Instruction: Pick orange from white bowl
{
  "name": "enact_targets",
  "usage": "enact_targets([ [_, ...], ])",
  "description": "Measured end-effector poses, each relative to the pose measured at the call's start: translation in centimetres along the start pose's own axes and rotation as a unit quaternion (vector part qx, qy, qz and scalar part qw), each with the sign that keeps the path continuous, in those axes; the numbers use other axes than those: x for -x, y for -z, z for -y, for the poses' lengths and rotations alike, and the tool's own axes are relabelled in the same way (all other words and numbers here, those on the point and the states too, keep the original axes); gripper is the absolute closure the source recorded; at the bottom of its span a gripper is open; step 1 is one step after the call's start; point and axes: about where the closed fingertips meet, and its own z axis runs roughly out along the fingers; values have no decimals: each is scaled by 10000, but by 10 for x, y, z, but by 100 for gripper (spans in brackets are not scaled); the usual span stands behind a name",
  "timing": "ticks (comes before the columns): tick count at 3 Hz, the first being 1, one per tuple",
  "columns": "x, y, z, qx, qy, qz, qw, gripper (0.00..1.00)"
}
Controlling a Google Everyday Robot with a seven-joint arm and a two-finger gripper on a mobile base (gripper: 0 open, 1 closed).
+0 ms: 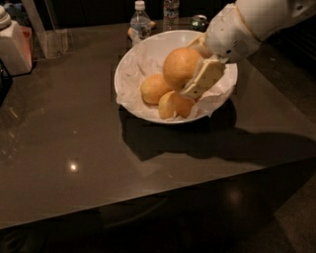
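The white bowl (129, 64) lined with crumpled white paper stands at the back of the dark table. The orange (178, 65) is the largest fruit and sits highest, over the bowl's middle. My gripper (185, 71) reaches in from the upper right and is shut on the orange. One cream finger (203, 78) lies across the orange's right front side, and the other finger is mostly hidden behind it. Two smaller, paler fruits (154, 88) (174, 105) lie in the bowl below the orange.
Two water bottles (140, 22) (171, 9) and a green can (199, 21) stand behind the bowl. A white container (14, 45) and a clear stand (49, 34) are at the far left. The table's front edge (148, 200) runs across below.
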Motion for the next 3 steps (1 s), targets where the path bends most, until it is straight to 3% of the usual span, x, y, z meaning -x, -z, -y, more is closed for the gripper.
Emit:
enact_targets([
  [1, -13, 24, -37, -317, -289, 506, 9978, 100],
  [2, -26, 49, -70, -694, -531, 740, 9934, 100],
  [3, -29, 67, -92, -996, -509, 824, 9903, 100],
])
